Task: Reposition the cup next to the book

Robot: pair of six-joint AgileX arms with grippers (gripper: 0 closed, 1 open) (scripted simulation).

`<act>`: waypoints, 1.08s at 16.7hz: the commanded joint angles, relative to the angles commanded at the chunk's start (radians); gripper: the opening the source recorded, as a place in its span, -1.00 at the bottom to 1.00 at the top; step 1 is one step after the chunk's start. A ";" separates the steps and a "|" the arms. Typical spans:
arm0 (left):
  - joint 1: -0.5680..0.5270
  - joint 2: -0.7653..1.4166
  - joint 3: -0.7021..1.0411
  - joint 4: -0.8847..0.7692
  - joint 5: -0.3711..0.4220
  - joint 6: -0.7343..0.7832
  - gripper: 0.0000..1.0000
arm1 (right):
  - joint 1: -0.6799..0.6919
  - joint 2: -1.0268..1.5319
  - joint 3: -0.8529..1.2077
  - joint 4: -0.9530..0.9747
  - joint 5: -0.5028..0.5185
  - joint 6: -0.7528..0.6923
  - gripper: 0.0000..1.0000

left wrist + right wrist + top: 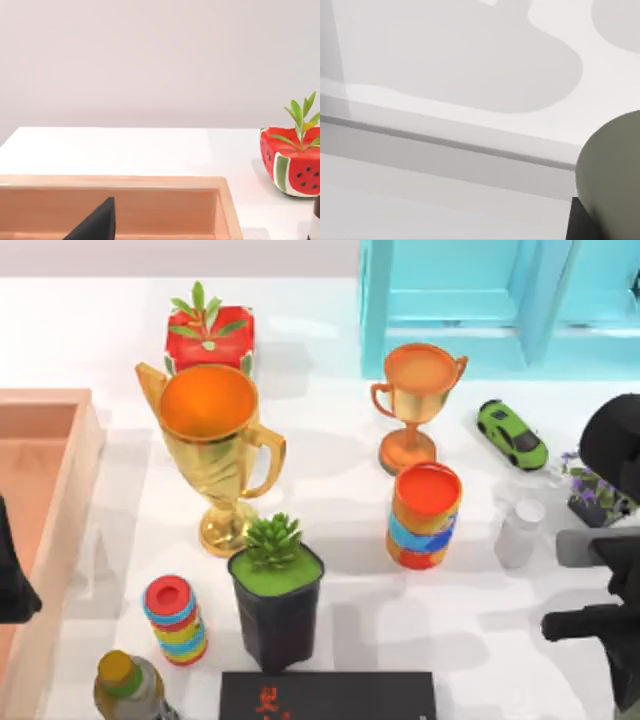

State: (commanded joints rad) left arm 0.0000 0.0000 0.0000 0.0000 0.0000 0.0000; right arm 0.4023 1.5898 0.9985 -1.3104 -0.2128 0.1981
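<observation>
The cup [424,502], plain and grey-green, is in my right gripper at the lower right edge. The book [328,695], flat and black with small red marks, lies at the near edge, cut off by the frame. Bare table separates the cup from the book. My right arm [608,585] sits at the right edge, holding the cup in its gripper. My left arm [12,585] is at the left edge over the wooden tray, and a dark part of it [95,225] appears in the left wrist view.
A gold trophy [215,450], a bronze trophy [415,400] and a black plant pot [277,590] stand around a banded tumbler. Also here are a striped cylinder [175,620], white bottle [520,532], green car [511,433], watermelon pot [210,335], wooden tray [75,490] and cyan cabinet [500,300].
</observation>
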 joint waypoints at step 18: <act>0.000 0.000 0.000 0.000 0.000 0.000 1.00 | 0.444 -0.003 0.190 0.149 0.158 0.663 -1.00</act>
State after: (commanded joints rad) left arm 0.0000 0.0000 0.0000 0.0000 0.0000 0.0000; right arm 0.8460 1.5869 1.1880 -1.1613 -0.0548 0.8609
